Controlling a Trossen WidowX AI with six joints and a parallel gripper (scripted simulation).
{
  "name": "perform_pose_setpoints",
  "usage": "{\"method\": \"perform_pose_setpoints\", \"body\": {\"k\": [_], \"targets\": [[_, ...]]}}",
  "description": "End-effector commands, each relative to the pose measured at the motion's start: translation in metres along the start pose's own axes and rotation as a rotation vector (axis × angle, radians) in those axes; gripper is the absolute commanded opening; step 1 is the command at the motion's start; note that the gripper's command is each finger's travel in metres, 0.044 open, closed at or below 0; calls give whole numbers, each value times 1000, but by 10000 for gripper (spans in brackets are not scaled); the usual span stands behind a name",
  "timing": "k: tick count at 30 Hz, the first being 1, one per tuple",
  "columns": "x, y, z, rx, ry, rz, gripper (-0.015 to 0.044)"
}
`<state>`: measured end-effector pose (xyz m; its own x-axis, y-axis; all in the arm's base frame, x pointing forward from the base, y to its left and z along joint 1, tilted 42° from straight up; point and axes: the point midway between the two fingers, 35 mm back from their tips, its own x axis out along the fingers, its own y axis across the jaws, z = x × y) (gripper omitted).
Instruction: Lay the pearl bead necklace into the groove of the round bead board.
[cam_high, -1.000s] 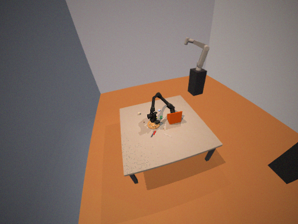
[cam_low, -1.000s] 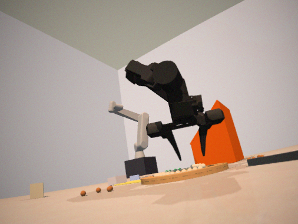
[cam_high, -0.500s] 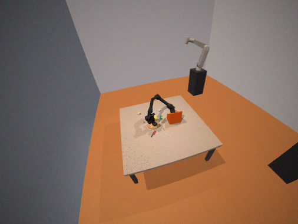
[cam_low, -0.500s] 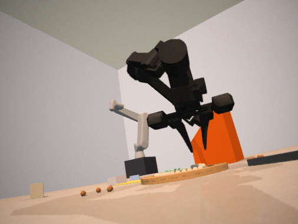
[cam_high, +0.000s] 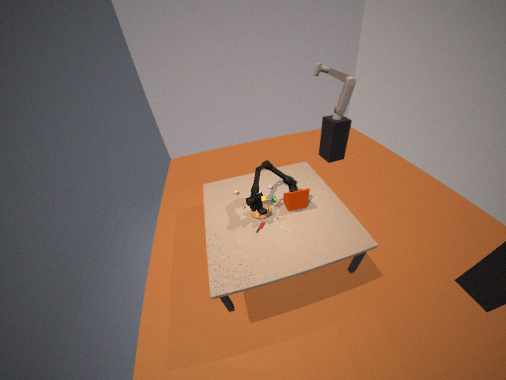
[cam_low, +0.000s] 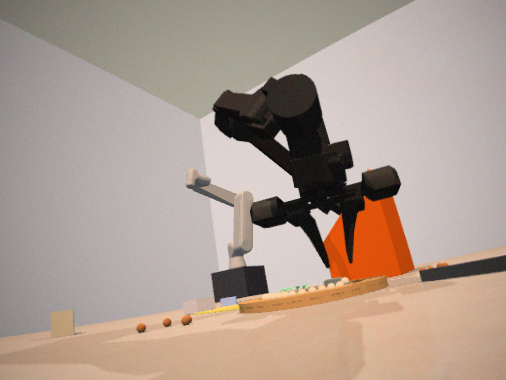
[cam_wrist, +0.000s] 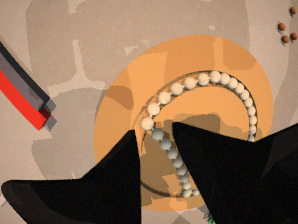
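Necklace (cam_wrist: 176, 89) strays inside groove (cam_wrist: 145, 185) in wrist view, indistinct from top

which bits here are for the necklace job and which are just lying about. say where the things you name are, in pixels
For the job:
- pearl bead necklace (cam_wrist: 189, 83)
- round bead board (cam_low: 315, 303) (cam_wrist: 115, 120)
- gripper (cam_low: 339, 265) (cam_wrist: 153, 132)

Just lying about:
- brown beads (cam_low: 186, 320) (cam_wrist: 281, 27)
- orange block (cam_high: 297, 200) (cam_low: 380, 240)
- red-and-grey tool (cam_high: 261, 227) (cam_wrist: 22, 90)
- yellow piece (cam_high: 264, 198) (cam_low: 215, 311)

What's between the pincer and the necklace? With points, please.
Only air, it seems: the exterior view shows a gap between the pincer's (cam_low: 340, 265) (cam_wrist: 154, 128) tips and the pearl bead necklace (cam_low: 312, 289) (cam_wrist: 177, 89).
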<state>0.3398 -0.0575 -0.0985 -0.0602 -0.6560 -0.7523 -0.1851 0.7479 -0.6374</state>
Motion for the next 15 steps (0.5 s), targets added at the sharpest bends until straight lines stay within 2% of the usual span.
{"method": "perform_pose_setpoints", "body": {"k": [1,14,15], "targets": [[9,1,-1,-9,6,-4,120],[22,2,-2,-10,8,-5,120],[19,1,-1,-4,6,-1,94]]}}
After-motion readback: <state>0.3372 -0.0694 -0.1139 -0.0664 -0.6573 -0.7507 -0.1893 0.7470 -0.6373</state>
